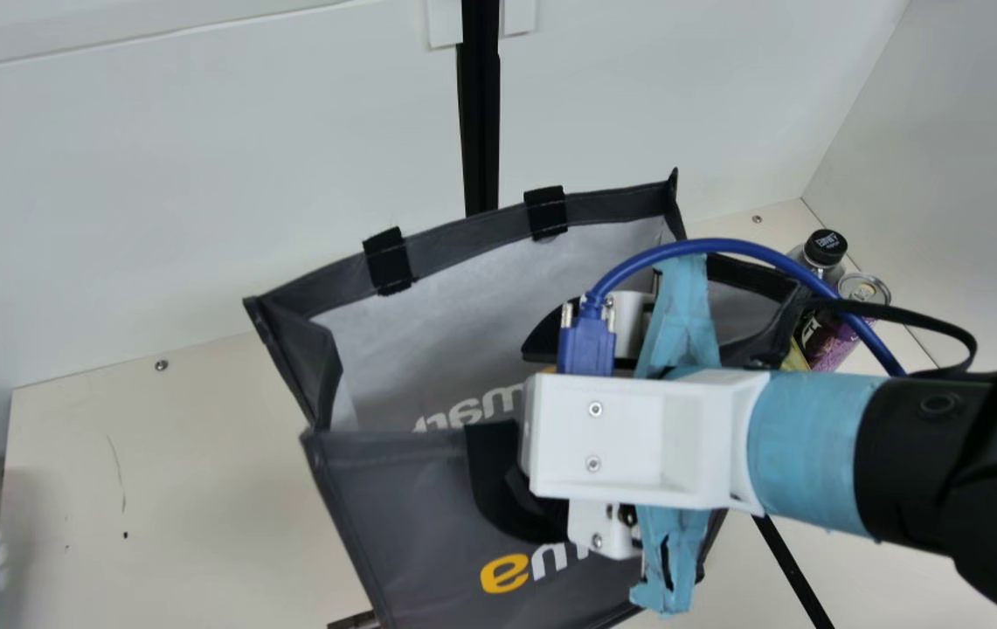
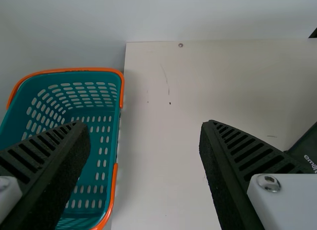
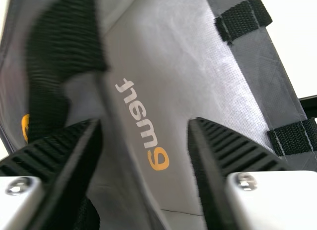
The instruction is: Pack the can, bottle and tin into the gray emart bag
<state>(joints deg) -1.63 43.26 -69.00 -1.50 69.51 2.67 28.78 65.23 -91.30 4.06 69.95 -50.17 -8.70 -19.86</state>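
Readying the gray emart bag [image 1: 402, 498] seems in hand — right gripper [image 3: 146, 125] parted over its mouth, left gripper [image 2: 145, 127] parted leftward, bottle [image 1: 826, 248] and can [image 1: 865, 286] rightward — next, likely pinch its near rim.

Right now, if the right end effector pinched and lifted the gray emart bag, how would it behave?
The bag would probably flop, since its fabric side already creases inward. Its thin walls suggest low weight for its size. The black strap, curving close to the right end effector, might snag.
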